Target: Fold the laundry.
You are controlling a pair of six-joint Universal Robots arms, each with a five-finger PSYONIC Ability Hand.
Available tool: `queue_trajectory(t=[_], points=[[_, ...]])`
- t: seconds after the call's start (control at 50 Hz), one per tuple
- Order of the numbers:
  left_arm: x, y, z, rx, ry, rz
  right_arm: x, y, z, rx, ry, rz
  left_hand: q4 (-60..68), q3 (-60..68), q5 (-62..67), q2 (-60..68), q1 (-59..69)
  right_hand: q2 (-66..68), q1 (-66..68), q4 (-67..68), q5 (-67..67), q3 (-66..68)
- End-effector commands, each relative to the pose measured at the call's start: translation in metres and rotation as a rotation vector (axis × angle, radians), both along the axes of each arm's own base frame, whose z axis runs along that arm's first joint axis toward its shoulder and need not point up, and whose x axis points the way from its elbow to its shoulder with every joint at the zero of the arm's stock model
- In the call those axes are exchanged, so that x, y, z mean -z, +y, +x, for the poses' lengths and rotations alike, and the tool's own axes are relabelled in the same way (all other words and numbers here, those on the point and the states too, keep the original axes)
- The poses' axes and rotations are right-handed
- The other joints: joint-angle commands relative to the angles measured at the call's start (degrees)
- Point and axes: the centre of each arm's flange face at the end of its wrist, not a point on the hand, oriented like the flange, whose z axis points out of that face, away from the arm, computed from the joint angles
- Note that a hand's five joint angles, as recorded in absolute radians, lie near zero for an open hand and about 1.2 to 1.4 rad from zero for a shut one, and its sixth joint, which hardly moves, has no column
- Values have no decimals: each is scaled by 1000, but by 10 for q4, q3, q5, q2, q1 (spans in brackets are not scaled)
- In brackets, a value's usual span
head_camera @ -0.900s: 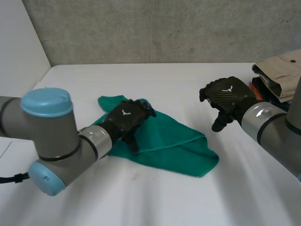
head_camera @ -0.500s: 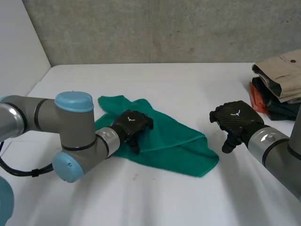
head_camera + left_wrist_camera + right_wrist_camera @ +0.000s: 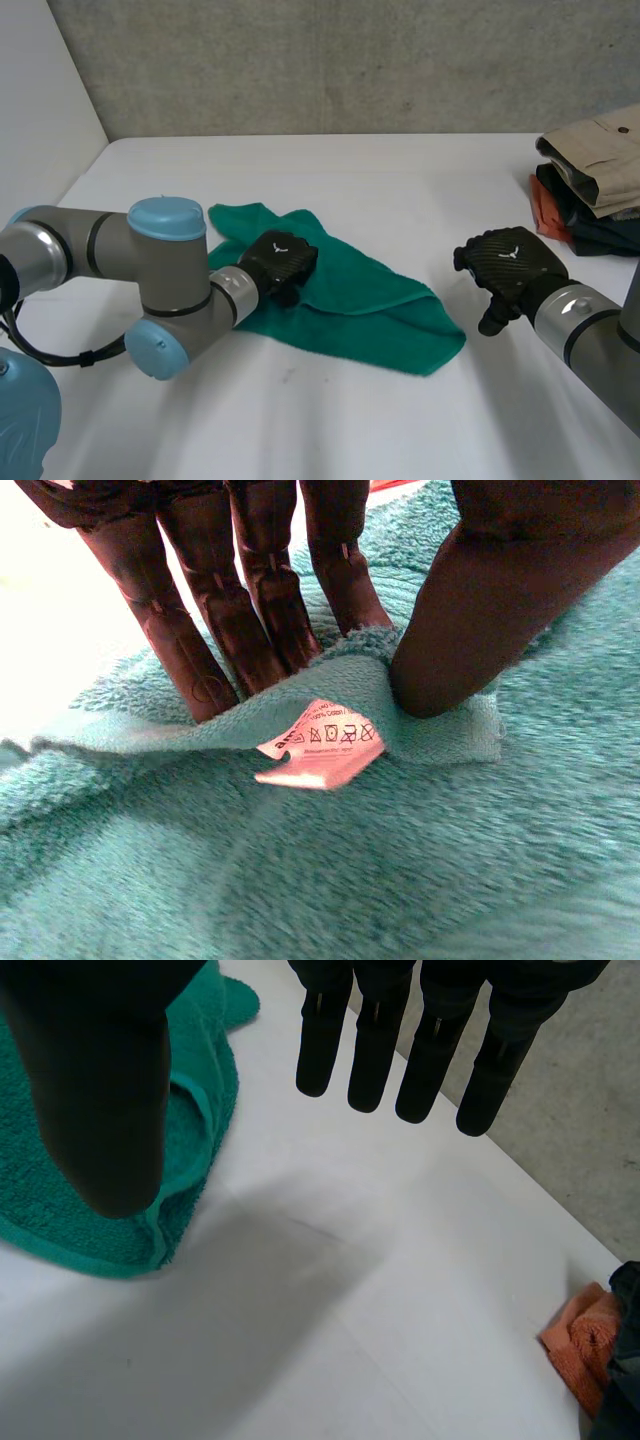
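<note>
A green towel (image 3: 350, 300) lies loosely folded on the white table (image 3: 400, 190). My left hand (image 3: 281, 262) rests on its left part. In the left wrist view the fingers (image 3: 245, 610) and thumb (image 3: 480, 610) pinch a raised fold of the towel (image 3: 300, 880), just above a white care label (image 3: 322, 742). My right hand (image 3: 508, 265) hovers over bare table to the right of the towel, apart from it. Its fingers (image 3: 400, 1050) hang straight and its thumb (image 3: 100, 1090) stands wide, with nothing between them. The towel's right corner (image 3: 120, 1230) lies just to the left of that thumb.
A pile of folded clothes (image 3: 595, 165), beige on top of dark, sits at the table's far right edge, with an orange cloth (image 3: 545, 205) beside it. The orange cloth (image 3: 585, 1345) also lies beyond my right hand. A grey wall runs behind the table.
My left hand has come down and closed on the towel. My right hand has moved right and down, away from the towel, toward the table's near side.
</note>
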Motion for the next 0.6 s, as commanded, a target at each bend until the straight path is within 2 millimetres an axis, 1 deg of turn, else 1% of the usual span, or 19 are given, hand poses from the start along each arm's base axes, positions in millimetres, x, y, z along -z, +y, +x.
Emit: queue_trajectory(t=[0.02,0.08,0.16,0.18,0.22,0.24,0.3,0.32,0.34,0.38,0.4,0.46,0.48,0.56,0.6], points=[[-13,-17,-3,-73,20,-122,0,-2,-3,9,-1,0,123,136,148,124,141,12,2,13,29,10],[-20,-23,-2,-95,36,-154,0,-2,-3,9,-2,1,123,136,148,124,141,12,2,13,29,10],[-38,-24,4,-120,54,-171,-3,-4,-6,20,-8,-1,123,136,148,124,141,11,0,11,28,8],[-49,-23,9,-133,63,-169,-4,-5,-8,32,-13,2,123,136,148,124,141,7,-3,8,24,5],[-65,-23,15,-149,82,-182,-8,-8,-11,55,-27,6,123,136,148,124,141,-26,-37,-26,-9,-29],[-80,-20,19,-160,103,-193,-9,-9,-13,67,-40,13,123,136,148,124,141,-45,-55,-44,-28,-47],[-108,-16,26,-180,152,-227,-14,-14,-18,141,-149,85,123,136,148,124,141,-84,-94,-83,-67,-86],[-125,-12,30,-189,184,-250,-14,-13,-17,169,-225,139,123,136,148,124,141,-100,-111,-100,-83,-103],[-133,-9,31,-187,201,-259,-13,-10,-16,182,-261,171,123,136,148,124,141,-105,-116,-105,-88,-108],[-147,-5,34,-188,228,-282,-10,-6,-10,196,-329,233,123,136,148,124,141,-107,-118,-107,-90,-110],[-161,-1,35,-185,251,-309,-7,1,-3,199,-388,295,123,136,148,124,141,-109,-119,-108,-92,-111],[-174,3,37,-179,270,-333,1,11,9,189,-458,382,123,136,148,124,141,-122,-133,-122,-105,-125],[-180,5,39,-179,278,-343,9,20,18,179,-479,432,123,136,148,124,141,-126,-136,-125,-109,-128],[-193,8,43,-187,287,-362,26,28,37,139,-486,456,123,136,148,124,141,-126,-136,-125,-109,-128],[-198,10,44,-185,296,-370,31,29,43,131,-483,450,123,136,148,124,141,-124,-134,-124,-107,-126]])
